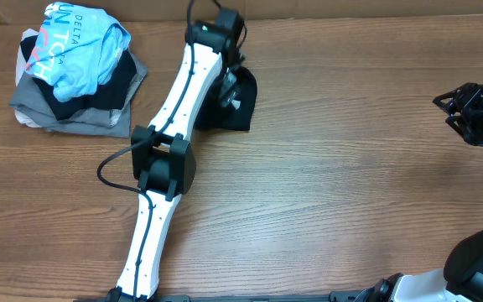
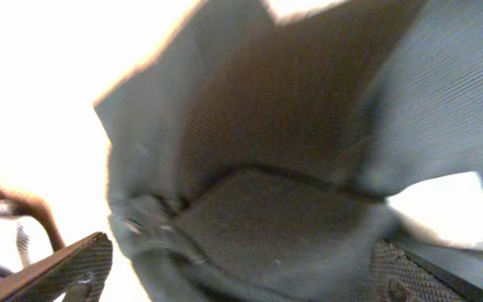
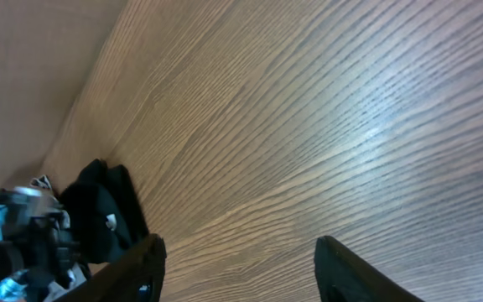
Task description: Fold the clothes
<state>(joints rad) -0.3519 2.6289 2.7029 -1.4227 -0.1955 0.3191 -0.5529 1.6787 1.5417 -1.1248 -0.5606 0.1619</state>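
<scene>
The black shirt (image 1: 240,105) lies bunched in a small heap at the table's back centre, with a white patch showing on it. My left gripper (image 1: 227,87) is above the heap. In the left wrist view dark fabric (image 2: 292,168) fills the centre and right of the frame, and the left gripper (image 2: 237,270) stands open with the cloth lying below its widely spread fingers. My right gripper (image 1: 448,109) hovers at the far right, away from the shirt. In the right wrist view it (image 3: 241,262) is open over bare wood, with the shirt (image 3: 99,214) far off at the lower left.
A pile of other clothes sits at the back left: a light-blue tee (image 1: 78,46) on top of black and grey garments (image 1: 74,113). The left arm (image 1: 170,126) runs diagonally from the front edge. The wooden table (image 1: 350,184) stretches between the two grippers.
</scene>
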